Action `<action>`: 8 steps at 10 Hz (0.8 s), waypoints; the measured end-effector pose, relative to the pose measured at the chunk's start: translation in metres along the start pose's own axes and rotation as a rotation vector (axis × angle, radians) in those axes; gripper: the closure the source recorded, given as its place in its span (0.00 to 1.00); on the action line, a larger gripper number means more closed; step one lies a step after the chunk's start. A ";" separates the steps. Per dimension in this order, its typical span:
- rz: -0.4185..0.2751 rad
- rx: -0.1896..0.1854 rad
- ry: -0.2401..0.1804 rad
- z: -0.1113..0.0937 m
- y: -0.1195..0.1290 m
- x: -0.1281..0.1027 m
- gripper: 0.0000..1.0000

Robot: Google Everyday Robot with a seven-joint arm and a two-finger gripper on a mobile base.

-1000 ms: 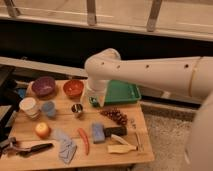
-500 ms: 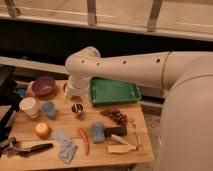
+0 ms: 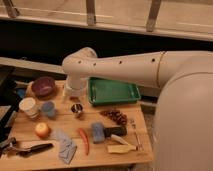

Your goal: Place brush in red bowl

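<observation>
The brush (image 3: 29,149) lies flat at the table's front left corner, black handle pointing right, pale head at the left edge. The red bowl is hidden behind my white arm. My gripper (image 3: 74,96) hangs at the end of the arm's lower white segment. It is at the back of the table, between the purple bowl (image 3: 44,86) and the green tray (image 3: 113,93). It is far from the brush, and nothing shows in it.
Just in front of the gripper stands a small metal cup (image 3: 76,109). On the wooden table (image 3: 20,131) are a white cup (image 3: 28,106), a blue cup (image 3: 48,108), an apple (image 3: 42,130), a red chilli (image 3: 84,141), a blue cloth (image 3: 65,148), dark grapes (image 3: 116,116) and a black block (image 3: 115,131).
The arm has swung left across the back of the table and now covers the red bowl, which showed one second ago. The things on the table have not moved.
</observation>
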 end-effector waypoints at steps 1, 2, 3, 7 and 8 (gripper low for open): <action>-0.026 -0.006 0.015 0.010 0.013 -0.005 0.35; -0.055 -0.012 0.033 0.021 0.028 -0.010 0.35; -0.088 -0.025 0.048 0.031 0.047 -0.014 0.35; -0.217 -0.079 0.096 0.062 0.107 -0.019 0.35; -0.254 -0.098 0.102 0.067 0.125 -0.015 0.35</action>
